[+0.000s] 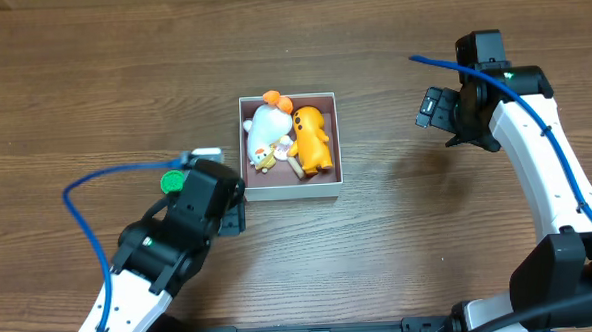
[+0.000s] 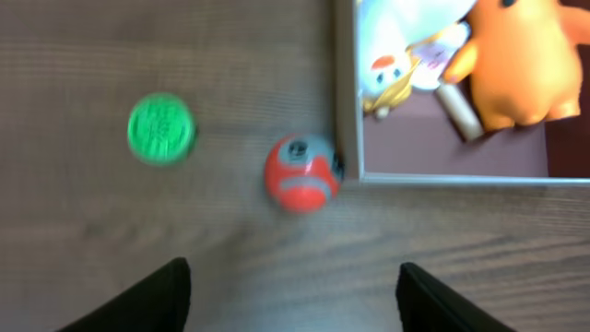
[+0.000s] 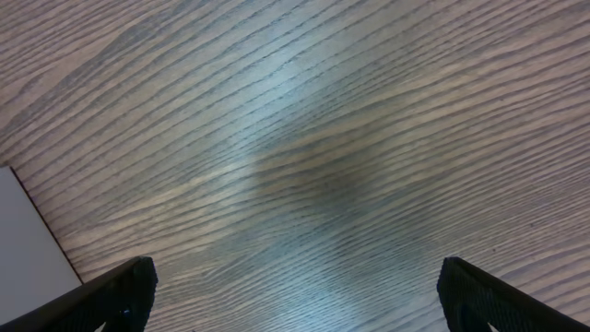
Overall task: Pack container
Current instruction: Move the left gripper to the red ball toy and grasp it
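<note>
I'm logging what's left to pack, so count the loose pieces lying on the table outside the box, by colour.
Green: 1, the disc
Red: 1, the ball, right by a corner of the box
Total: 2

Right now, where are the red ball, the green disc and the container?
red ball (image 2: 301, 175), left wrist view, middle of its face.
green disc (image 2: 161, 128), left wrist view, centre of its top.
container (image 1: 292, 192), overhead view, outer white wall on the side nearest the robot.
</note>
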`<state>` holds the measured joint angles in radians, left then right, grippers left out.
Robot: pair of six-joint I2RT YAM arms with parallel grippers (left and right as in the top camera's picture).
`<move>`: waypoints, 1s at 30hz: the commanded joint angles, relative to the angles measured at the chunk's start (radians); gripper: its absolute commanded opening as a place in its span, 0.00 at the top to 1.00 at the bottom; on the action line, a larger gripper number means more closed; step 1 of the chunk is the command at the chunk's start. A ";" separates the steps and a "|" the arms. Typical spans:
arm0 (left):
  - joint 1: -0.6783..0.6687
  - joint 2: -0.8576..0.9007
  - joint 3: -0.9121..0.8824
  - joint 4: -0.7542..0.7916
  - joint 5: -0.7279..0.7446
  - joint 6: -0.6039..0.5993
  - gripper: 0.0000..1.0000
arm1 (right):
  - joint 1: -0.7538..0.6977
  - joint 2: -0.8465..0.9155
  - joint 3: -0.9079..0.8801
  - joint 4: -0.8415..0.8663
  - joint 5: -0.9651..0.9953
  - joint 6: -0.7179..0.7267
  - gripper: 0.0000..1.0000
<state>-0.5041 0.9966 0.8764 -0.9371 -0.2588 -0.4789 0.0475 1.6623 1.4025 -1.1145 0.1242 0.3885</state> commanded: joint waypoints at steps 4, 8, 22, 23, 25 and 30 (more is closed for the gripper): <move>0.011 0.179 -0.001 0.104 -0.037 0.565 0.33 | -0.003 0.002 0.018 0.005 0.013 -0.002 0.00; 0.024 0.285 -0.001 0.121 -0.036 0.727 0.21 | -0.003 0.002 0.018 0.005 0.013 -0.002 0.00; 0.146 0.370 -0.001 0.228 0.303 0.853 0.07 | -0.003 0.002 0.018 0.005 0.013 -0.002 0.00; 0.154 0.370 -0.001 0.228 0.304 0.853 0.09 | -0.003 0.002 0.018 0.005 0.013 -0.002 0.00; 0.166 0.371 -0.001 0.222 0.305 0.853 0.11 | -0.003 0.002 0.018 0.005 0.013 -0.002 0.00; 0.171 0.372 -0.006 0.182 0.320 0.892 0.12 | -0.003 0.002 0.018 0.005 0.013 -0.002 0.00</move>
<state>-0.3382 1.3598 0.8761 -0.7383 0.0055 0.3569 0.0471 1.6623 1.4025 -1.1149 0.1238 0.3882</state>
